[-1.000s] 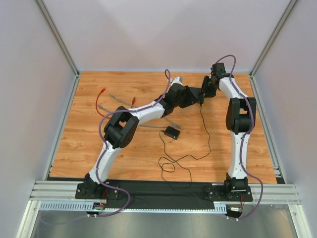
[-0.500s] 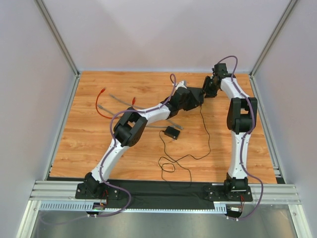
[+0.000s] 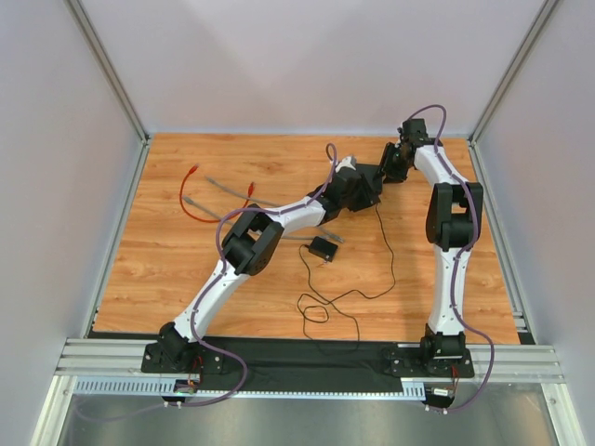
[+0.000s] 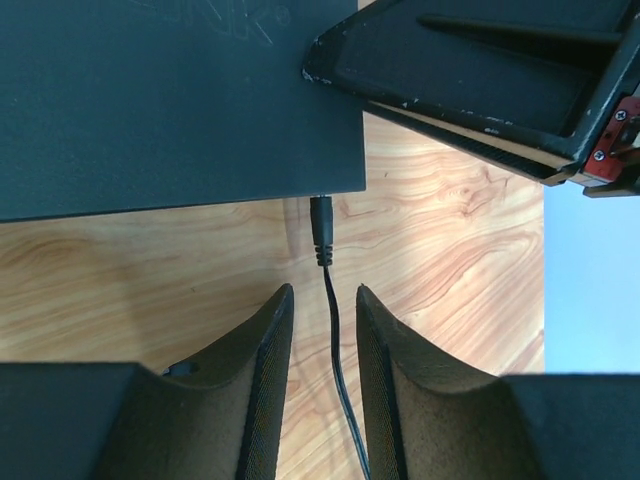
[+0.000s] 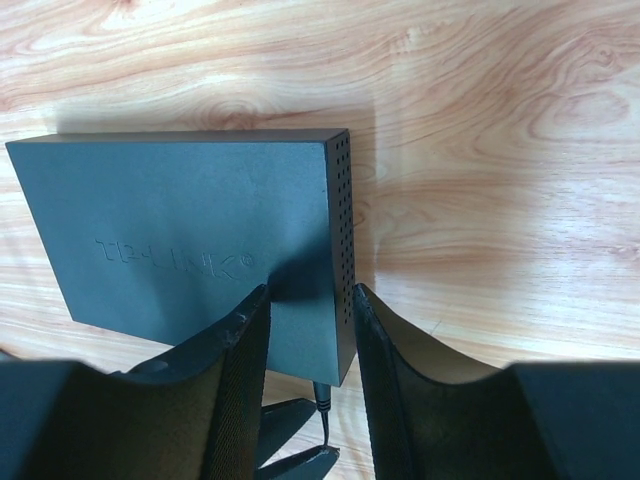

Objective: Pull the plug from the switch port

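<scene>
Where the plug (image 4: 321, 228) meets the switch port (image 4: 319, 198), it's seated: a short black ribbed barrel, butted against the near edge of the switch (image 5: 190, 230), right by that edge's corner. Its thin black cord (image 4: 335, 340) runs straight back over the worktop (image 4: 450, 250)

Switch is a flat matte black box with faint lettering pressed into the top face and a vented end wall of small holes. It lies flat toward the far middle of the worktop; in the top view both hands mostly hide it

Left hand (image 4: 323, 292): released, with a narrow gap. The cord passes between its fingers (image 4: 268, 380) with daylight on both sides, so nothing is gripped. Its tips sit just short of the plug

Right hand (image 5: 310, 290): parted, straddling the vented end of the switch, with one finger (image 5: 240, 360) over the top face and the other past the end wall over bare wood. Can't tell whether it presses on the box; it isn't clamped on anything I can see

Small black square adapter (image 3: 323, 248) sits apart, nearer the bases, its cord looping loose. A red cable (image 3: 186, 200) lies off to the far left
</scene>
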`<move>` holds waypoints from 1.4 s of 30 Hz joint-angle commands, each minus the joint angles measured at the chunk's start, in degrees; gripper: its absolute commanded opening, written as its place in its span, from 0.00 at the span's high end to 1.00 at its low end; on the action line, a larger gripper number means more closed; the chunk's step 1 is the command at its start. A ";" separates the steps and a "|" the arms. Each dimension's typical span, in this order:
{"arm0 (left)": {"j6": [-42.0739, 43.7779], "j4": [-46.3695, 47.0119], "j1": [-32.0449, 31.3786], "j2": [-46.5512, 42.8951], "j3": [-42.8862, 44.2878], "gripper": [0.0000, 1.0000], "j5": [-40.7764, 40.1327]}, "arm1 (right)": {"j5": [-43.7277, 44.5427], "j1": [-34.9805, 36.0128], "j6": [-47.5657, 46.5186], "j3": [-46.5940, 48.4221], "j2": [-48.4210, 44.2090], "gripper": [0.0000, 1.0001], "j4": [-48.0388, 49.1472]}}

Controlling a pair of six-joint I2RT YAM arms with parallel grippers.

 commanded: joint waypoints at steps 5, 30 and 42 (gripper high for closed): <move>1.03 0.21 -0.36 3.14 6.45 0.64 -0.94 | 3.10 0.98 -0.90 0.56 3.81 0.60 -4.05; -0.82 -1.11 0.69 6.05 8.48 0.89 -1.91 | 5.56 1.42 -0.28 -7.09 -0.67 0.61 -2.29; 0.32 -2.60 0.96 5.26 7.78 1.00 -0.68 | 2.58 1.60 0.77 -10.69 -1.74 0.62 -0.18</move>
